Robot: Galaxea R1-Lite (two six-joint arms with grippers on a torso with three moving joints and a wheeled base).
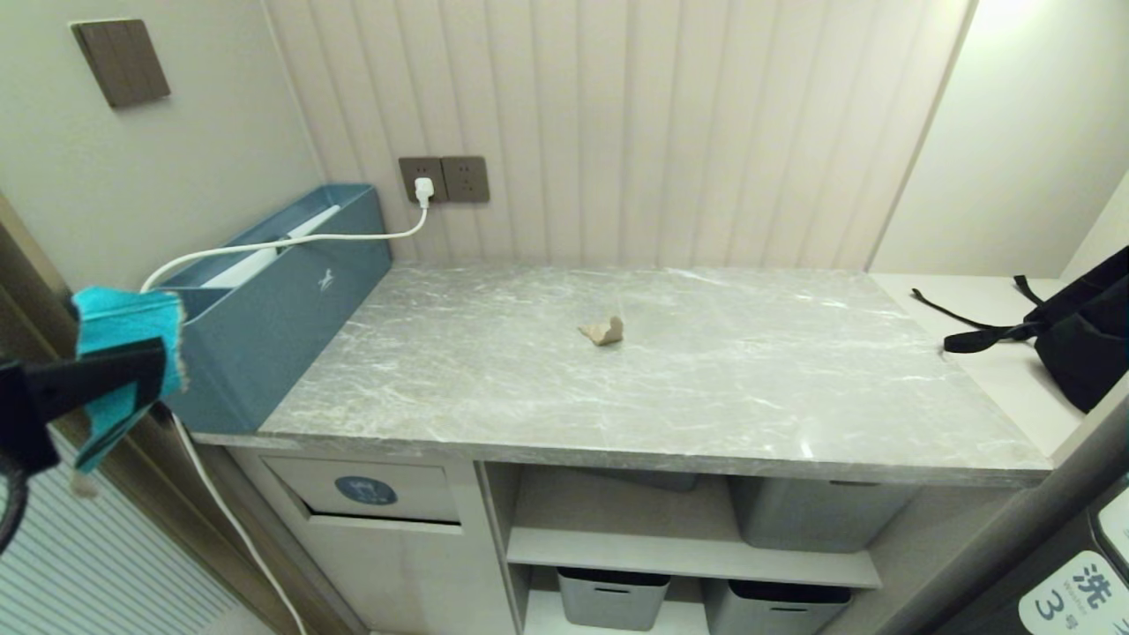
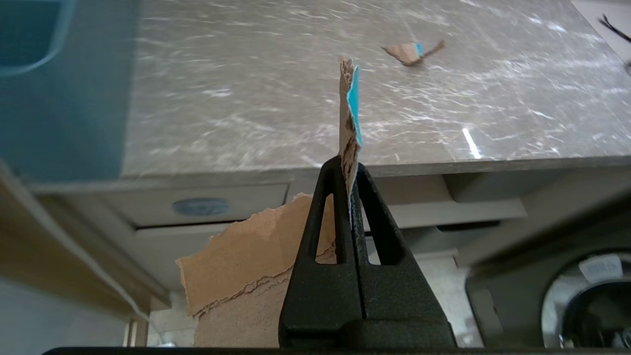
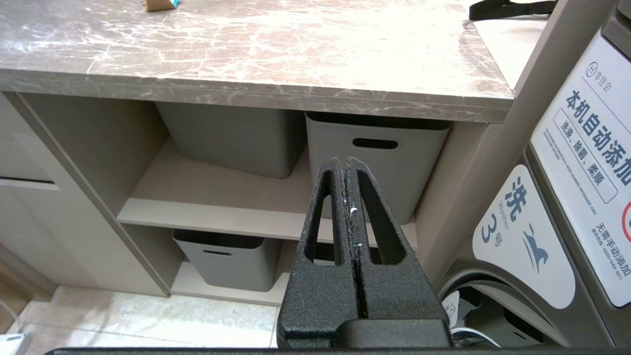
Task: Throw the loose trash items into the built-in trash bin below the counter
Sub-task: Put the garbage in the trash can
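Your left gripper (image 2: 349, 185) pinches teal scrap (image 1: 123, 348) off counter (image 1: 706, 388) edge, blue box (image 1: 282, 300) beside; right gripper (image 3: 346, 170) pressed together, parked.

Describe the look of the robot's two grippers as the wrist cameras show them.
Both match. The left gripper and right gripper are matte black with a grainy, textured surface. Each has two tapering jaws, each pierced by a long slot, rising from a broad black base. The right one carries small pale flecks along its seam. No cables or markings show.
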